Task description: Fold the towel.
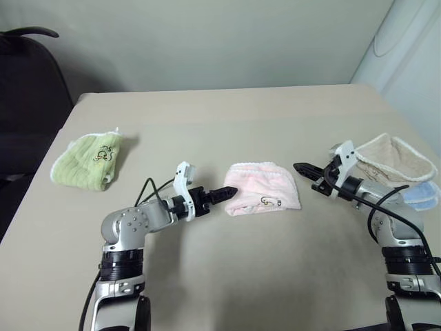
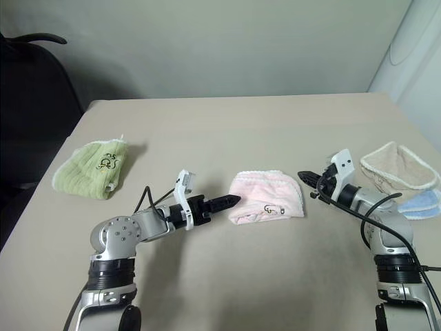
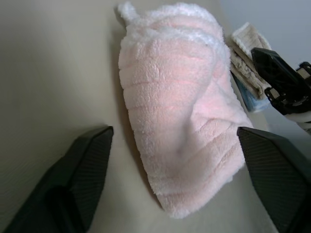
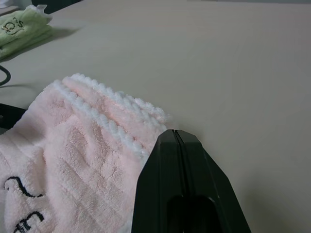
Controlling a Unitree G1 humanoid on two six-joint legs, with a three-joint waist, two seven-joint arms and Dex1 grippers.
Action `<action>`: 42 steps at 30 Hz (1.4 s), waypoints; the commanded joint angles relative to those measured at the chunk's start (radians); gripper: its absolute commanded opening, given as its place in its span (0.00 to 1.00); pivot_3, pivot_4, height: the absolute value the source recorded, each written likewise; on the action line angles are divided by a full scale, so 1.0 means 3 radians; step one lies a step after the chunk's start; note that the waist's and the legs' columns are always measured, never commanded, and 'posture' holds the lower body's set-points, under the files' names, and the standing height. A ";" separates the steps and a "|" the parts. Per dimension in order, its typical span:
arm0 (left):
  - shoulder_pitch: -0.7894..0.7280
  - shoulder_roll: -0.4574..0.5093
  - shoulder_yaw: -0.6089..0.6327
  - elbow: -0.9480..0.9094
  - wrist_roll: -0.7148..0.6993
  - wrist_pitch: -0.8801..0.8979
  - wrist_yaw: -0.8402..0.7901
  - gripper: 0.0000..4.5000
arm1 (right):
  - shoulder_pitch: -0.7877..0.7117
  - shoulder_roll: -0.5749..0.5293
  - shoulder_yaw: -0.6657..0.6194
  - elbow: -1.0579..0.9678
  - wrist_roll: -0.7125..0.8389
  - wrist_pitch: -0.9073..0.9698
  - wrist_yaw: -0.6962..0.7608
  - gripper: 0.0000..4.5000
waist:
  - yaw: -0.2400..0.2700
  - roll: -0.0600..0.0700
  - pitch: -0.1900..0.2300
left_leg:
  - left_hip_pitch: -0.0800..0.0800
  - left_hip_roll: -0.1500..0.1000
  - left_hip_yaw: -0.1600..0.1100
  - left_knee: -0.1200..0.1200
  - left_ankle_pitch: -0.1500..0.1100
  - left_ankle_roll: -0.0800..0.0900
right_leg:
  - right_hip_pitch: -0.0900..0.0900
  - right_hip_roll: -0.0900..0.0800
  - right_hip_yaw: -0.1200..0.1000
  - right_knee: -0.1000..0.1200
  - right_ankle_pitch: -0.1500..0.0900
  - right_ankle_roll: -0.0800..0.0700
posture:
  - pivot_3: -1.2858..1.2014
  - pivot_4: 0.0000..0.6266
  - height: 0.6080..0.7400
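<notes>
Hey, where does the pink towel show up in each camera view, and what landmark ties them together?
Left eye view: the pink towel lies at table centre, between both grippers.
Right eye view: centre too.
Left wrist view: between the open left gripper's fingers.
Right wrist view: beside the shut right gripper.
Shared landmark: its white trimmed edge.

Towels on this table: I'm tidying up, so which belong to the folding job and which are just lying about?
Job: pink towel, left gripper, right gripper.
Lying about: green towel, cream-beige towel, blue cloth.
</notes>
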 commanded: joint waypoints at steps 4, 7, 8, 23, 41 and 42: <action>-0.0204 -0.0369 -0.0192 0.0329 0.0094 -0.0023 0.0056 0.99 | -0.0029 0.0035 -0.0109 -0.0140 0.0044 -0.0049 -0.0083 0.00 | 0.0045 0.0000 0.0000 | 0.0002 -0.0002 0.0000 0.0004 0.0002 0.0006 | 0.0005 -0.0001 0.0001 0.0000 0.0003 0.0006 | 0.52 0.24 1.00; -0.0306 -0.0545 -0.0299 0.0438 0.0180 -0.0058 0.0020 0.99 | -0.0037 0.0050 -0.0116 -0.0143 0.0040 -0.0054 -0.0108 0.00 | 0.0068 0.0000 0.0000 | 0.0001 -0.0005 0.0002 0.0013 0.0000 0.0014 | 0.0010 -0.0004 0.0004 -0.0003 0.0008 0.0013 | 0.52 0.24 1.00; -0.0337 -0.0589 -0.0327 0.0484 0.0211 -0.0078 0.0009 0.99 | -0.0043 0.0056 -0.0122 -0.0142 0.0039 -0.0055 -0.0117 0.00 | 0.0072 0.0000 0.0000 | 0.0001 -0.0006 0.0003 0.0016 -0.0002 0.0017 | 0.0010 -0.0004 0.0006 -0.0004 0.0008 0.0015 | 0.52 0.24 1.00; -0.0706 -0.0856 -0.0474 0.0996 0.0545 -0.0264 -0.0129 0.79 | -0.0021 0.0067 -0.0182 -0.0194 0.0034 -0.0065 -0.0239 0.00 | 0.0089 0.0000 0.0001 | -0.0001 -0.0014 0.0017 0.0048 -0.0015 0.0041 | 0.0019 -0.0010 0.0023 -0.0004 0.0011 0.0037 | 0.52 0.24 1.00; -0.0595 -0.0931 -0.0087 0.0748 0.0465 -0.0326 0.0021 0.00 | -0.0116 0.0136 -0.0290 -0.0078 0.0018 -0.0180 -0.0410 0.00 | 0.0082 -0.0002 0.0003 | -0.0002 -0.0025 0.0029 0.0047 -0.0019 0.0047 | 0.0007 -0.0013 0.0055 -0.0004 0.0006 0.0049 | 0.52 0.24 1.00; -0.0617 -0.0937 0.0024 0.0693 0.0400 -0.0336 0.0059 0.00 | -0.0132 0.0137 -0.0319 -0.0056 0.0022 -0.0195 -0.0439 0.00 | 0.0079 -0.0003 0.0005 | -0.0002 -0.0026 0.0030 0.0047 -0.0019 0.0047 | 0.0006 -0.0013 0.0059 -0.0003 0.0007 0.0050 | 0.52 0.24 1.00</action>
